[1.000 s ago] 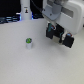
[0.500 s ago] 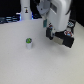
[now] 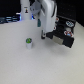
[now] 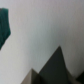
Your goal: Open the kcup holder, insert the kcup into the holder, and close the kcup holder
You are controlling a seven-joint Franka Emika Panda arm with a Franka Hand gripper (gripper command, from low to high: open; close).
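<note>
The kcup (image 3: pixel 29 42), a small white pod with a green top, stands upright on the white table to the exterior view's left of the arm. The black kcup holder (image 3: pixel 66 33), with pale marks on its front, sits at the exterior view's right. My gripper (image 3: pixel 46 35) hangs between them, just off the holder's left end and a short way from the kcup. In the blurred wrist view its two dark fingertips (image 4: pixel 57 59) stand apart over bare table, with nothing between them. I cannot tell whether the drawer is pulled out.
A tall white bottle-like object (image 3: pixel 25 10) stands at the back left of the exterior view. A dark teal shape (image 4: pixel 4 26) shows at the edge of the wrist view. The white table (image 3: pixel 35 65) stretches toward the front.
The arm and gripper have moved toward the exterior view's left, away from the holder and closer to the kcup. The kcup has not moved.
</note>
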